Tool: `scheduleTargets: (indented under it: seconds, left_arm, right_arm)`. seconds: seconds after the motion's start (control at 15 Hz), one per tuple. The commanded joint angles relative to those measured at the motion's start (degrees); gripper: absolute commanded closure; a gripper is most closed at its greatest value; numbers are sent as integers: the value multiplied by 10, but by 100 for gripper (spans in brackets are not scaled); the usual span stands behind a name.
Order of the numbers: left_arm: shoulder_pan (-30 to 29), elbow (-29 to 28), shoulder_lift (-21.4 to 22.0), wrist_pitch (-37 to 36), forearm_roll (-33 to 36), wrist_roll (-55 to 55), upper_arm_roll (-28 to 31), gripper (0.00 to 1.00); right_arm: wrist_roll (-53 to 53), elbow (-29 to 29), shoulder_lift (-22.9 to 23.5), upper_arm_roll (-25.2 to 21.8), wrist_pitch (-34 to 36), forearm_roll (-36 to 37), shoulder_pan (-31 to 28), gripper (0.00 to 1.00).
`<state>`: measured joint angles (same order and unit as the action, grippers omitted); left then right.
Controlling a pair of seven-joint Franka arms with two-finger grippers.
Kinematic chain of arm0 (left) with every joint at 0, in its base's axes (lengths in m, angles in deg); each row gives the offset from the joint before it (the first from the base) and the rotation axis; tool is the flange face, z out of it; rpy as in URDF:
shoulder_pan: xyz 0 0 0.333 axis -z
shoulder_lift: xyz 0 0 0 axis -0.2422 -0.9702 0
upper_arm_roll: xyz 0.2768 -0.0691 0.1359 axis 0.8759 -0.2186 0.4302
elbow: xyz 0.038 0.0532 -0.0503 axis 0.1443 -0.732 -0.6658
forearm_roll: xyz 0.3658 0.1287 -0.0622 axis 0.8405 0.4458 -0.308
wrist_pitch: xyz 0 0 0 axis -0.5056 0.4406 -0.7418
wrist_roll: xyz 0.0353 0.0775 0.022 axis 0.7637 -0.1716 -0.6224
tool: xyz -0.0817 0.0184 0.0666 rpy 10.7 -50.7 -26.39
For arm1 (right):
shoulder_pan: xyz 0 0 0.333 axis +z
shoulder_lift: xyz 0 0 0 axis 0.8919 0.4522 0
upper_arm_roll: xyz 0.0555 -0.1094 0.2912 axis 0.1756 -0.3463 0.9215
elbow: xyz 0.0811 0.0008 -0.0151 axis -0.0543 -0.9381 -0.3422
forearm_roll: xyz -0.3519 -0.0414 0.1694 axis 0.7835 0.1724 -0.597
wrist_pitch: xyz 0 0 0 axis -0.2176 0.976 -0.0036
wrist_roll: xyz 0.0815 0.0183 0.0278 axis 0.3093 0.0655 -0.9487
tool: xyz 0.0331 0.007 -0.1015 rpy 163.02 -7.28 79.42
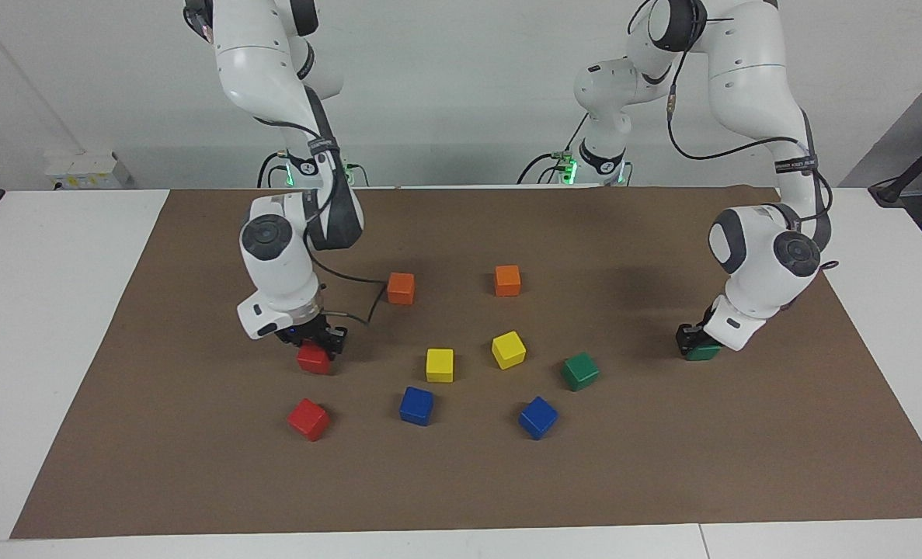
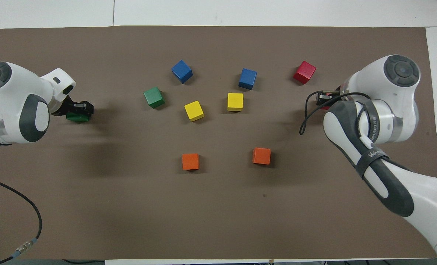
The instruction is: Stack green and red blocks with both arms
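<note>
**Working both ends: red at the right gripper, green at the left**

Right gripper (image 1: 317,342) is sitting low toward the right arm's end of the brown mat (image 1: 461,481), jaws clamping the gripped red block (image 1: 313,359). Can't tell whether that block is touching the mat. The free red block (image 1: 308,419) is lying on the mat just beside it, farther from the robots.

Left gripper (image 1: 692,344) is hanging low at the left arm's end, right on the outer green block (image 1: 702,352), which is looking grounded on the mat. Can't tell whether its grip is on or off. The free green block (image 1: 580,370) is sitting well apart from it, toward the middle.

Two yellow blocks (image 1: 440,365), two blue blocks (image 1: 416,405) and two orange blocks (image 1: 401,288) are lying loose between the arms, orange nearest the robots, blue farthest.
</note>
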<state>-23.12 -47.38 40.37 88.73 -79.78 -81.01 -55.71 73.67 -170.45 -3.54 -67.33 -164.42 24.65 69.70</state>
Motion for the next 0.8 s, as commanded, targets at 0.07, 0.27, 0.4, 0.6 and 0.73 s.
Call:
scheduleTargets:
  seconds: [0.07, 0.27, 0.4, 0.6, 0.73]
  left_arm:
    - [-4, 110, -19, -115, -2, 1, -9, 0]
    - [52, 219, -60, -184, -53, 147, -7, 0]
    - [110, 227, -67, -166, -52, 254, -6, 0]
    - [174, 229, -82, -116, -48, 370, -5, 0]
    - [215, 242, -95, -108, -47, 409, 16, 0]
  right_arm:
    - [-64, -32, -8, 7, -45, -4, -29, 100]
    - [-73, -35, 19, 7, -86, -3, -60, 100]
    - [-91, -40, 20, 7, -94, -3, -68, 100]
    - [-86, -40, 20, 7, -101, -6, -67, 100]
    - [-83, -35, 22, 7, -103, -6, -64, 0]
